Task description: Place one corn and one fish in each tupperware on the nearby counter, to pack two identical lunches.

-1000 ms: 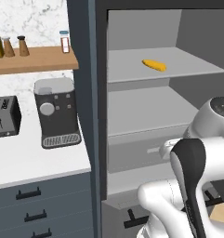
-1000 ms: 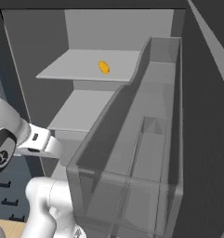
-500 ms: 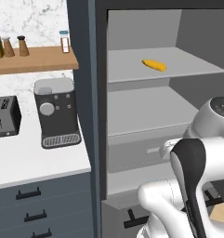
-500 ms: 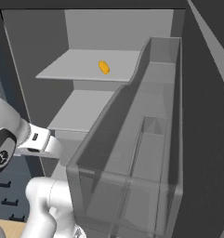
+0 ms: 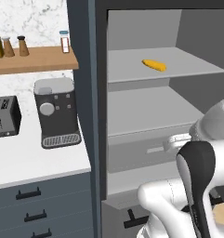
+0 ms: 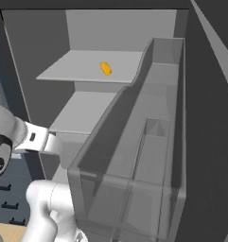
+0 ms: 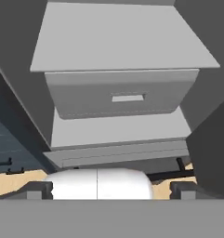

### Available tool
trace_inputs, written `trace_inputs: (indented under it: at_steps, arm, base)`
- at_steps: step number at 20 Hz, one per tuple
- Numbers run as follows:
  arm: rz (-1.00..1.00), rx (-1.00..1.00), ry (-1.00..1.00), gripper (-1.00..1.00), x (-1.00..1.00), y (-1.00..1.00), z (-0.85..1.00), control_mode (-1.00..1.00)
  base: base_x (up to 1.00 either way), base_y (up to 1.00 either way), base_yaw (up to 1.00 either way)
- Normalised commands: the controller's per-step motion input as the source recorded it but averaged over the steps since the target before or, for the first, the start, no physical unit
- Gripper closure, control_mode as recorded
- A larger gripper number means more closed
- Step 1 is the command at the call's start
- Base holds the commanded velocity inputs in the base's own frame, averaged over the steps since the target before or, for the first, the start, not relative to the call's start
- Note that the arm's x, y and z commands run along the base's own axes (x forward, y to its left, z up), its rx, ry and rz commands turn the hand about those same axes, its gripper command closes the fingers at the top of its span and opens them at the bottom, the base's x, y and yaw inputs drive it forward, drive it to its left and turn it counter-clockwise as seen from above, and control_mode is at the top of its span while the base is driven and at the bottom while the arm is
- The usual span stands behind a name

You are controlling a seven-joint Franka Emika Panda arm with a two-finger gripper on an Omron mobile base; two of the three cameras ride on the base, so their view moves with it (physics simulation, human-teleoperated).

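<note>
One yellow-orange corn (image 5: 154,65) lies on the upper shelf of the open grey cabinet; the right base view shows the same corn (image 6: 106,68) near that shelf's middle. My gripper (image 7: 111,189) is open, its two dark fingertips (image 7: 39,189) set wide apart with nothing between them. It points at a grey drawer front (image 7: 122,95) low in the cabinet, well below the corn. The white marbled counter (image 5: 29,162) lies to the cabinet's left. The fish and the tupperware are out of view.
A coffee machine (image 5: 56,112) and a black toaster (image 5: 4,116) stand on the counter under a wooden shelf (image 5: 34,60) with bottles. The cabinet's open door with clear bins (image 6: 148,156) juts out on the right. Dark drawers (image 5: 39,204) sit below the counter.
</note>
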Motion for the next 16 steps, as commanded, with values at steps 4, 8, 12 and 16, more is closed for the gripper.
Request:
trace_inputs:
  at_steps: [4,8,12,16]
  arm:
    - [0.04,0.0,-0.44,-1.0,0.0,-0.01,0.67,-1.0]
    - [0.04,0.0,-0.38,-1.0,0.06,0.0,0.81,-1.0]
    - [0.0,0.0,-0.14,-1.0,0.36,-0.03,0.81,-1.0]
    - [0.0,0.0,-0.08,-1.0,0.57,-0.01,0.46,-1.0]
  base:
    - [0.0,0.0,0.0]
    - [0.0,0.0,0.0]
    - [0.0,0.0,0.0]
    - [0.0,0.0,0.0]
